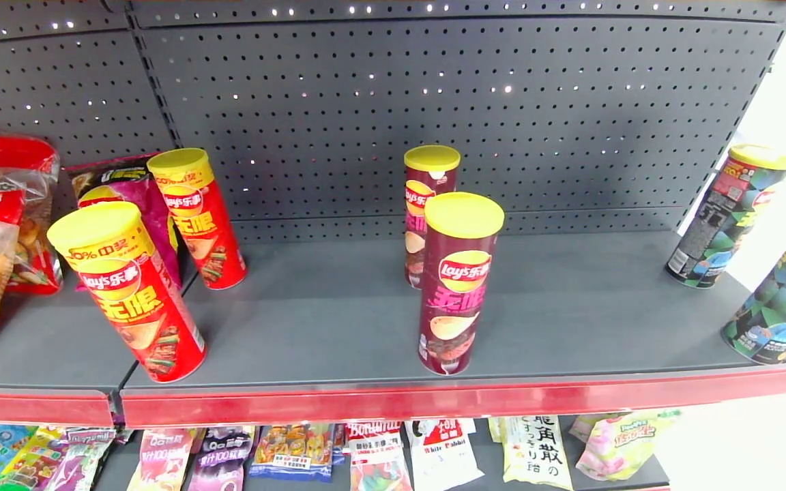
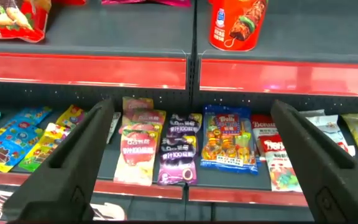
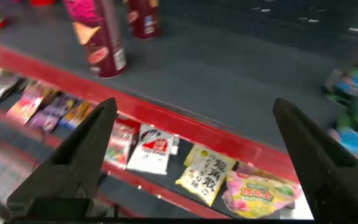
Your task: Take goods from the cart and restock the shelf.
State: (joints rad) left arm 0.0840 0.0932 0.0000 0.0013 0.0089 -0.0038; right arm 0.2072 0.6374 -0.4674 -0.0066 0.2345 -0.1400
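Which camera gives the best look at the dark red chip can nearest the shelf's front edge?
The head view: the front dark red can stands whole, lid to base. The right wrist view catches its lower body, lid cut off. The left wrist view faces snack packets below.

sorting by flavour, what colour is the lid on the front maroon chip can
Yellow lid on the maroon can; clearest in the head view.

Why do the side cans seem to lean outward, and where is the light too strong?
Head view: the lens seems to bend the edges, so the red can leans left and the dark patterned can leans right; past the shelf on the right, washed-out white. Left wrist view: glare on the red shelf edge.
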